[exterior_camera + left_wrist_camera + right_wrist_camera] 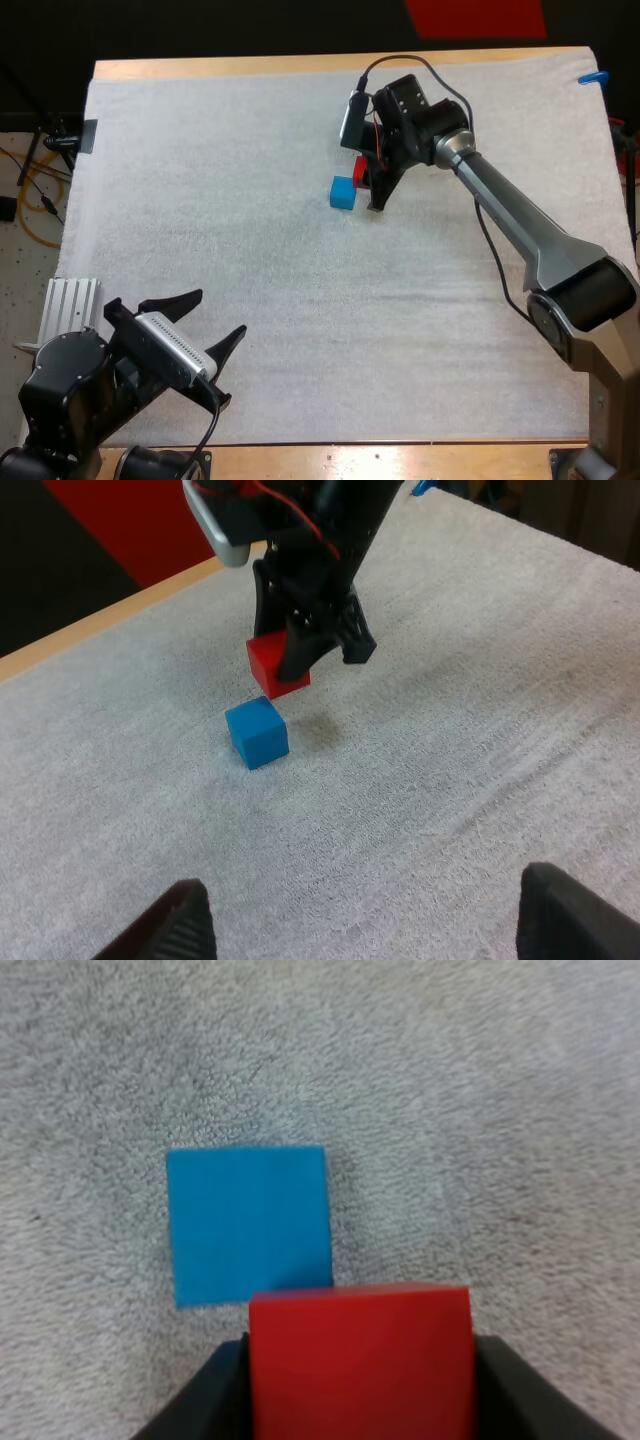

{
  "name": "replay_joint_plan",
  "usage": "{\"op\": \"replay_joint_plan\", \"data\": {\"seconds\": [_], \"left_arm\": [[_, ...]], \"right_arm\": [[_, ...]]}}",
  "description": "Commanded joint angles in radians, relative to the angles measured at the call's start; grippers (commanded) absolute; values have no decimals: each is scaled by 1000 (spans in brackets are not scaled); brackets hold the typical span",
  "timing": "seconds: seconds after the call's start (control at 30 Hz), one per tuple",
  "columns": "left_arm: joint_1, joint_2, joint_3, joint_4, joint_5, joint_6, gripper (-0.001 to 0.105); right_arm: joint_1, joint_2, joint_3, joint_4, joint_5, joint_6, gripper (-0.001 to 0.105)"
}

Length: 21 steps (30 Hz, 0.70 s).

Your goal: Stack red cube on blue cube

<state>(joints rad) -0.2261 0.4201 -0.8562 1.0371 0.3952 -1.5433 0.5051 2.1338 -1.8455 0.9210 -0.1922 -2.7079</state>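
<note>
Nearest us, our left gripper [222, 312] hangs over the near part of the white mat [250, 260] with its fingers spread wide and nothing between them. A ribbed metal piece [70, 312] lies just off the mat's left edge. Farther out, the blue cube [343, 192] sits alone on the nubbly mat. Our right gripper [367, 183] pinches the red cube [359, 170] from both sides, raised just past the blue cube's far edge. Beyond that, the wooden table [250, 66] shows as a bare strip.

Robotics lab: white mat [250, 300] on wooden table [250, 66], floor cables [40, 195].
</note>
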Motion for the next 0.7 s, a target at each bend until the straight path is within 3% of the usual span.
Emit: {"op": "replay_joint_plan", "data": {"seconds": [0.0, 0.2, 0.67], "left_arm": [[-4, -1, -8, -10, -2, 0, 63], [-4, -1, -8, -10, -2, 0, 63], [-4, -1, -8, -10, -2, 0, 63]], "right_arm": [[1, -39, -15, 13, -6, 9, 0], [18, -62, -15, 19, -16, 65, 0], [64, -59, -15, 26, -56, 72, 0]]}}
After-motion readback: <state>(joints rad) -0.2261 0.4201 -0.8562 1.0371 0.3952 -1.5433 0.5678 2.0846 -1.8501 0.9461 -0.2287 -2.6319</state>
